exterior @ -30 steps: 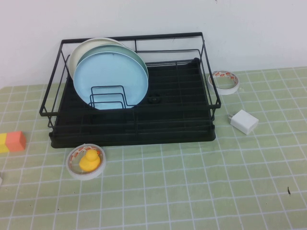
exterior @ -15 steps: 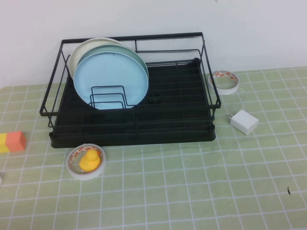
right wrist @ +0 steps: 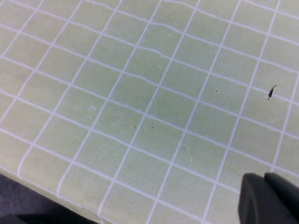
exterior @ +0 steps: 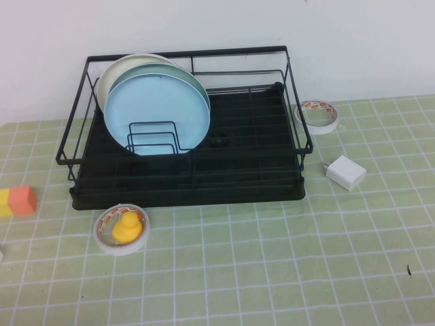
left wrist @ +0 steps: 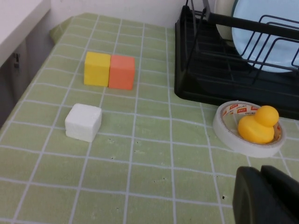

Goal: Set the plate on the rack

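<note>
The light sky-blue plate (exterior: 158,117) stands upright in the black wire rack (exterior: 238,170), leaning in the small wire plate holder (exterior: 153,138) in front of a mint-green plate and a cream-white plate. It also shows in the left wrist view (left wrist: 264,32). Neither arm shows in the high view. My left gripper (left wrist: 264,193) is shut and empty, high over the mat near the tape roll with the duck. My right gripper (right wrist: 267,198) is shut and empty over bare green mat.
A tape roll (exterior: 121,229) holding a yellow rubber duck (exterior: 126,226) lies in front of the rack. Orange and yellow cubes (exterior: 17,201) sit at the left, a white cube (left wrist: 83,122) nearer me. Another tape roll (exterior: 317,115) and a white charger (exterior: 346,172) lie right of the rack.
</note>
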